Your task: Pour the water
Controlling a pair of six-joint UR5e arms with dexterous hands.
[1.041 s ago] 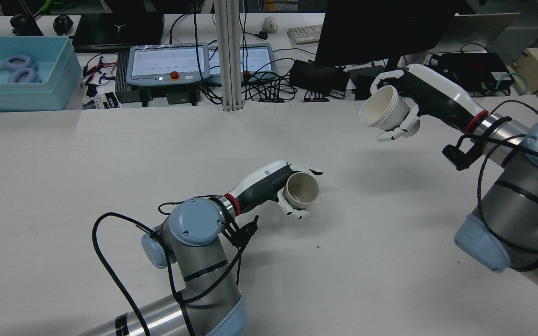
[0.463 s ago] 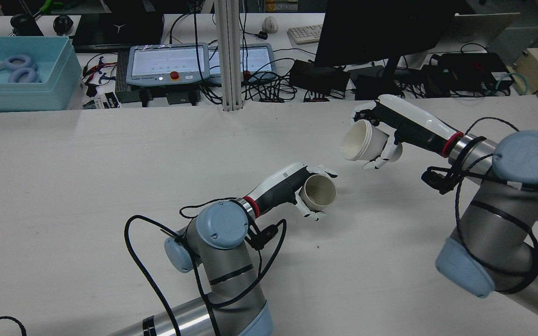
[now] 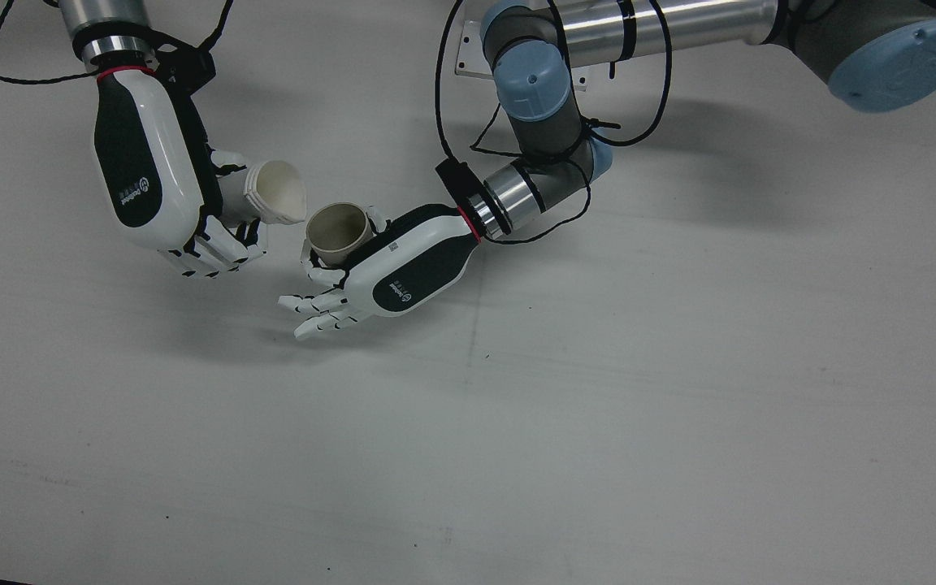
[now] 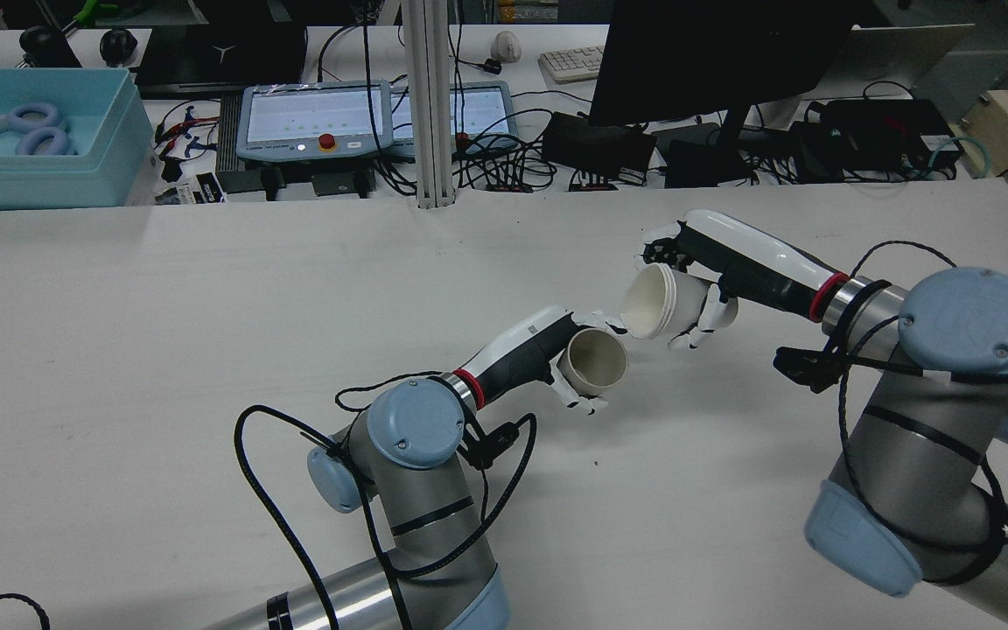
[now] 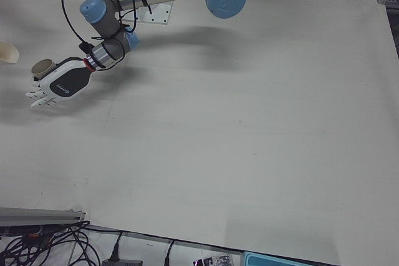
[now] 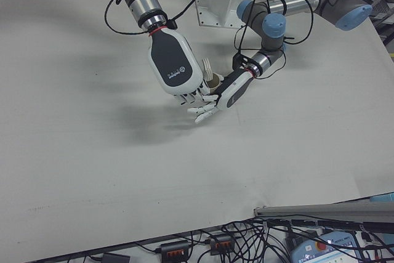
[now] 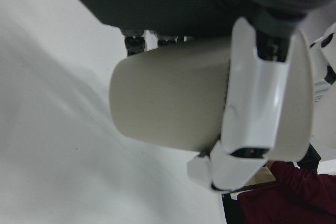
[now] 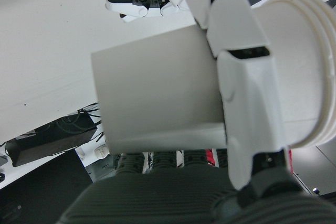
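A: In the front view, why is the right hand gripping the white cup sideways?

B: To pour, I judge; its fingers are wrapped round the cup's wall and the mouth tips toward the beige cup, which the left hand clasps upright just beside it; the rims are close, whether touching I cannot tell.

A: And from the rear view?

B: The same pairing; the white cup sits slightly higher than the beige cup, its mouth angled down at it above the table; the height lets anything run downhill; no water is visible.

A: The left-front view?

B: The white cup's mouth at the frame's edge, and the left hand with its cup; some fingers stick out straight beyond the cup.

A: The right-front view?

B: The right hand hides most of both cups.

A: The hand views?

B: Each shows fingers pressed firmly across its own cup's wall; a grip meant to resist slipping during the tilt.
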